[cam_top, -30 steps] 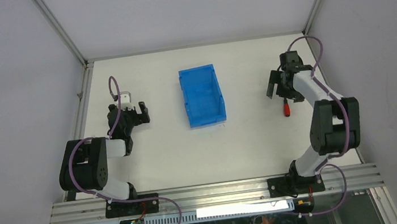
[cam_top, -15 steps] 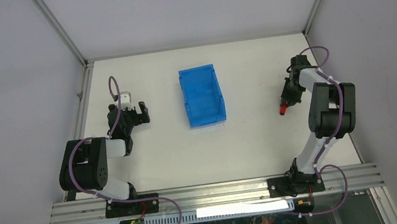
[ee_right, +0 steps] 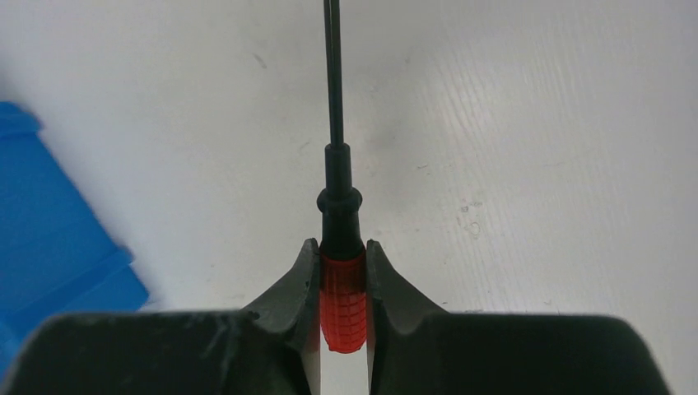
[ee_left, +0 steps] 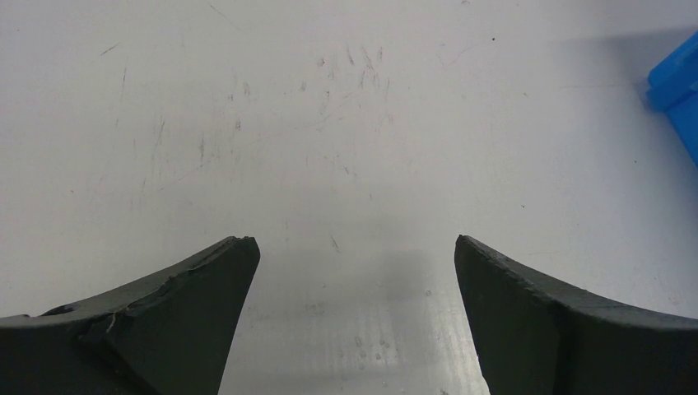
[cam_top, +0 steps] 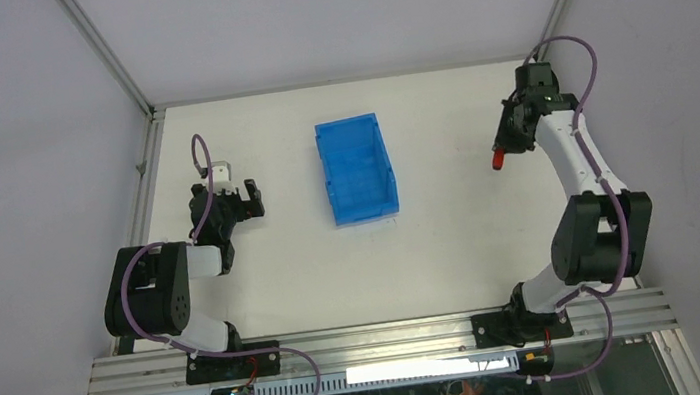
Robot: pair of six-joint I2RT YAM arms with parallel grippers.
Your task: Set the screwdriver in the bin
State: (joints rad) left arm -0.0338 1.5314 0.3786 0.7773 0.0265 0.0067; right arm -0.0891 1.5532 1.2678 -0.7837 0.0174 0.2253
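The jaws of the right gripper point(ee_right: 342, 257) were closed tight on the screwdriver point(ee_right: 340, 292), pinching its red ribbed handle from both sides. The black collar and thin black shaft ran straight out ahead of the fingertips and off the top edge of the wrist view. From above, the screwdriver sat over the far right part of the table point(cam_top: 453, 245), its red handle showing just below the gripper; whether any part of it touched the surface could not be told. It was well apart from the bin point(cam_top: 357, 171) (the blue open-top one, standing near the middle of the table with its ribbed floor showing), and a blue corner of that bin showed at the left edge of the right wrist view. On the other side of the bin, the left gripper point(ee_left: 354, 255) was low over the left part of the table, its two dark fingers spread wide with only scratched white surface between them.
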